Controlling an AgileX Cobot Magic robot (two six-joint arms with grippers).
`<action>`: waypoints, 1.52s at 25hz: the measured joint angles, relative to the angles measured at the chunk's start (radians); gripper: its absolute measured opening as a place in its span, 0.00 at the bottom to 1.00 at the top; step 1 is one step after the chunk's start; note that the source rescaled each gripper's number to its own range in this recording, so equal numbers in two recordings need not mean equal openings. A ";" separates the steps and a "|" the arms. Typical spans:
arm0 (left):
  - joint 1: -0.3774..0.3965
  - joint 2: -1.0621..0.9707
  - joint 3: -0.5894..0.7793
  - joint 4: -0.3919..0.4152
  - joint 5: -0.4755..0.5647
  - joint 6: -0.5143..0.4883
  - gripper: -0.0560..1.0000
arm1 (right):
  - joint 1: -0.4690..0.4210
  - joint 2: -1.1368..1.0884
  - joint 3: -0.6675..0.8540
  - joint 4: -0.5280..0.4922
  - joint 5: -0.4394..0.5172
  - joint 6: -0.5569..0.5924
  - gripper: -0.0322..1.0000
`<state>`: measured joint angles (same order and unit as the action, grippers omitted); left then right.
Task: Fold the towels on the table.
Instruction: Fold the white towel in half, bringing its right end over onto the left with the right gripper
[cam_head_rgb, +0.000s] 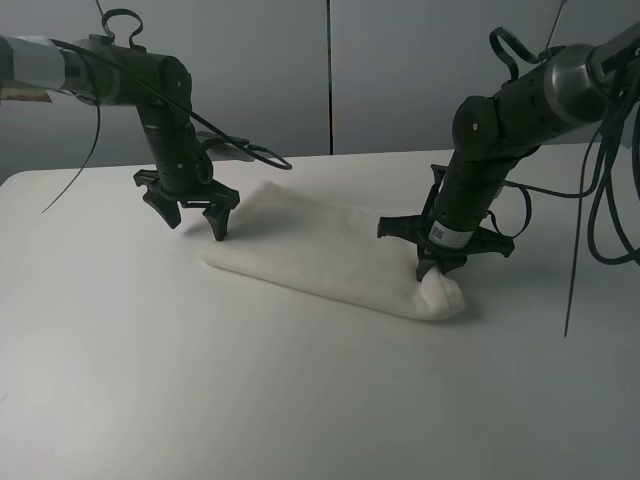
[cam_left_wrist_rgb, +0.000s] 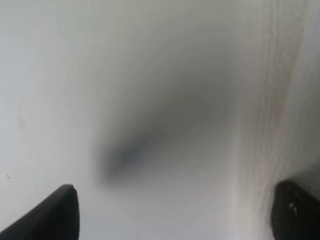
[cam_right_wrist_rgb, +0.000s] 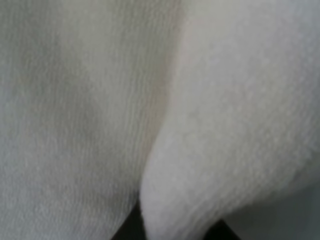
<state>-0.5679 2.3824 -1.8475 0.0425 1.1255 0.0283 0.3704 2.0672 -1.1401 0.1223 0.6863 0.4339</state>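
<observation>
- Exterior high: the left gripper (cam_head_rgb: 195, 222), upper left of frame, had its jaws spread wide and empty at the towel's (cam_head_rgb: 330, 255) left end. The right gripper (cam_head_rgb: 432, 268), right of centre, was clamped on the bunched right end. The towel lay mid-frame on the table (cam_head_rgb: 150, 380).
- Left wrist: fingertips (cam_left_wrist_rgb: 50, 215) stood well apart over bare table.
- Right wrist: cloth filled the view, jaws hidden.

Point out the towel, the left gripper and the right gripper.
towel (cam_head_rgb: 330, 255), exterior high view, middle of the flat cloth.
left gripper (cam_head_rgb: 195, 228), exterior high view, midway between its spread fingertips.
right gripper (cam_head_rgb: 430, 272), exterior high view, where its tips pinch the towel's raised corner.
</observation>
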 joint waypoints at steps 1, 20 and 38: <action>0.000 0.000 0.000 0.000 0.000 0.000 0.99 | 0.000 0.000 0.000 0.002 0.001 -0.005 0.05; 0.000 0.000 0.000 -0.010 0.000 0.019 0.99 | -0.002 -0.109 0.006 0.179 0.021 -0.209 0.05; 0.000 0.000 0.000 -0.019 0.002 0.023 0.99 | -0.002 -0.129 -0.036 0.598 0.045 -0.513 0.05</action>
<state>-0.5679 2.3824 -1.8475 0.0233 1.1272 0.0508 0.3685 1.9386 -1.1765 0.7203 0.7318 -0.0786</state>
